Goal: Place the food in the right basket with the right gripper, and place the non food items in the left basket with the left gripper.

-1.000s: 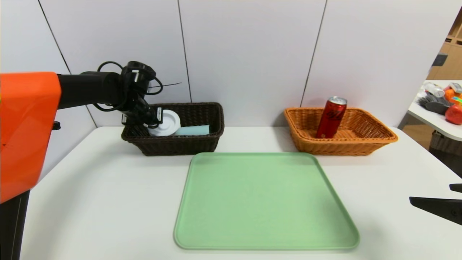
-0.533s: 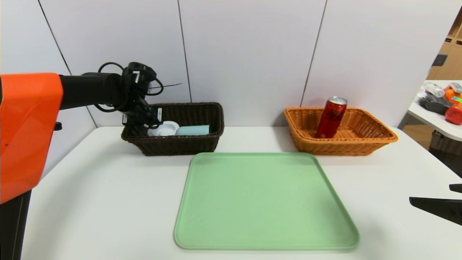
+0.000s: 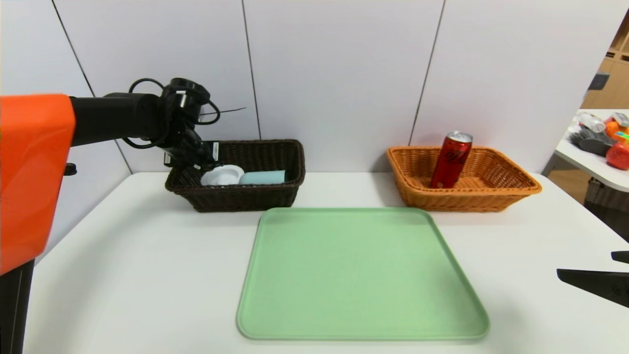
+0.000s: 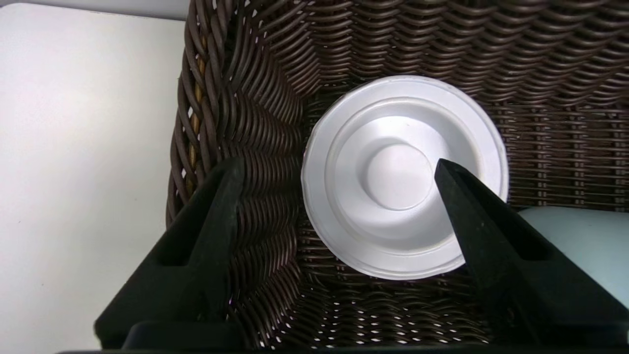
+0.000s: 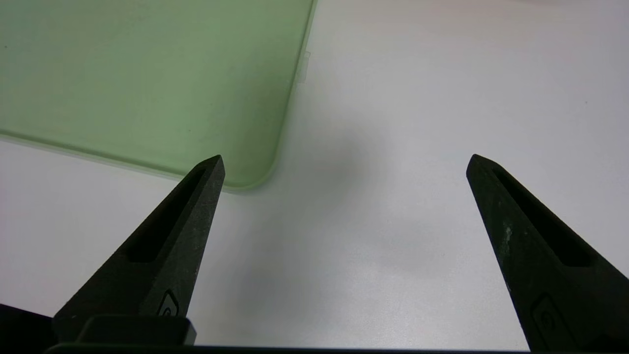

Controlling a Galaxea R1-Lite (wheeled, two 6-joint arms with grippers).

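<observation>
The dark brown left basket [image 3: 245, 199] holds the white ringed disc [image 3: 222, 175] lying flat beside the blue-grey cup [image 3: 263, 177], which is on its side. My left gripper [image 3: 196, 160] hovers over the basket's left end, open, with nothing between its fingers. In the left wrist view the white disc [image 4: 400, 174] rests on the weave below the open left gripper [image 4: 339, 164], and a bit of the cup [image 4: 580, 236] shows at the edge. The red can [image 3: 451, 160] stands leaning in the orange-tan right basket [image 3: 491, 196]. My right gripper [image 5: 344, 160] is parked open over the table near the front right.
A pale green tray [image 3: 358, 275] lies flat in the middle of the white table [image 3: 123, 275]; its corner [image 5: 245, 167] shows under the right gripper. A second table with fruit and clutter [image 3: 602, 142] stands off to the right. A panelled wall runs behind the baskets.
The left gripper opened and let go of the white disc, which dropped from tilted in its grip to lying flat in the dark basket. The gripper then rose slightly. The right arm stayed still.
</observation>
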